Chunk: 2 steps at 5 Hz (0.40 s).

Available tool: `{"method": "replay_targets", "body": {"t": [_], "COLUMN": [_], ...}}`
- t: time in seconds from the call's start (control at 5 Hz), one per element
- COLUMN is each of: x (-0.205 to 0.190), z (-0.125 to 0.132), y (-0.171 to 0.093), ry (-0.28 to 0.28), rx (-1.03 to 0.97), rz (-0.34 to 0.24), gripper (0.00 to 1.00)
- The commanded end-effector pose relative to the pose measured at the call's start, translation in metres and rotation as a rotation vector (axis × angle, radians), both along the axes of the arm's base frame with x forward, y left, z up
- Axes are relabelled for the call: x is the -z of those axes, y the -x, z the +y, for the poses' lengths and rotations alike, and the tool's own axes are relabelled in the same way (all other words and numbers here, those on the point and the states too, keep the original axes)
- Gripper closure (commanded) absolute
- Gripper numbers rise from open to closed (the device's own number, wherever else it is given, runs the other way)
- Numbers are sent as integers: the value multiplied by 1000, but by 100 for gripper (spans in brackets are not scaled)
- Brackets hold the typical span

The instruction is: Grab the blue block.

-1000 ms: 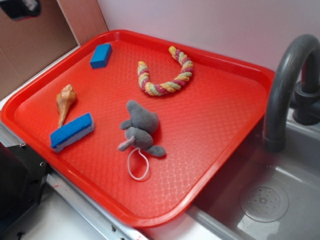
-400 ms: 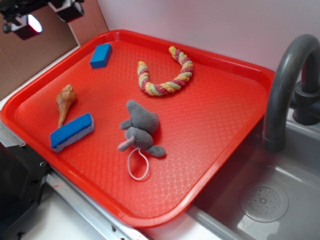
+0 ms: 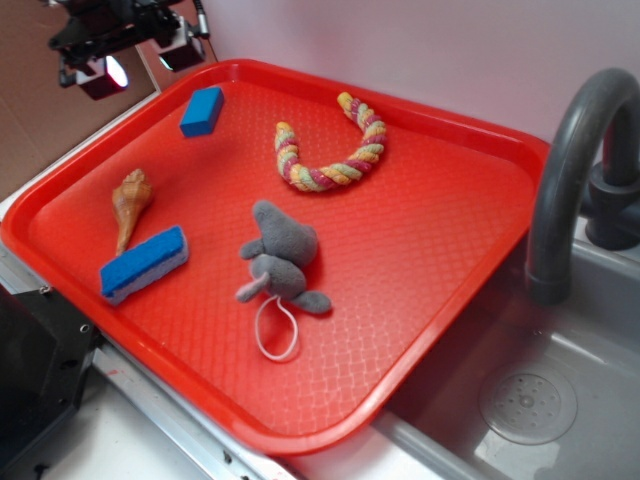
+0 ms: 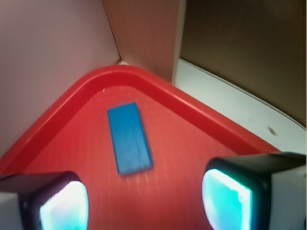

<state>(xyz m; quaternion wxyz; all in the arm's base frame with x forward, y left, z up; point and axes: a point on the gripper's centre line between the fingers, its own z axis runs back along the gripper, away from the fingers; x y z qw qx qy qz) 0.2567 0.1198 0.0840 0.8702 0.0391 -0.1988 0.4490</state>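
The blue block (image 3: 202,110) lies flat near the far left corner of the red tray (image 3: 420,300). My gripper (image 3: 135,62) hovers high above the tray's far left rim, to the left of the block and apart from it. In the wrist view the blue block (image 4: 129,138) lies ahead of the gripper (image 4: 144,201), between and beyond the two glowing fingertips (image 4: 225,196). The jaws stand wide apart with nothing between them.
On the tray also lie a blue-topped sponge (image 3: 145,263), an orange seashell (image 3: 130,200), a grey plush toy (image 3: 278,260) and a striped rope ring (image 3: 330,150). A brown panel (image 3: 60,90) stands behind the tray's left edge. A grey faucet (image 3: 570,170) and sink (image 3: 520,400) are on the right.
My gripper has come into view at the top left and moved right and down toward the blue block. Nothing on the tray has moved.
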Motion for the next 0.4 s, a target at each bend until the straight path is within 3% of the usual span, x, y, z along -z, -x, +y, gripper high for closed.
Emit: {"method": "replay_targets", "body": {"t": [0.0, 0.2], "x": [14, 33], "z": [25, 30], "y": [-25, -34], "ry": [-3, 11], "rx": [-4, -4], "rz": [-41, -19], "gripper": [0, 0]}}
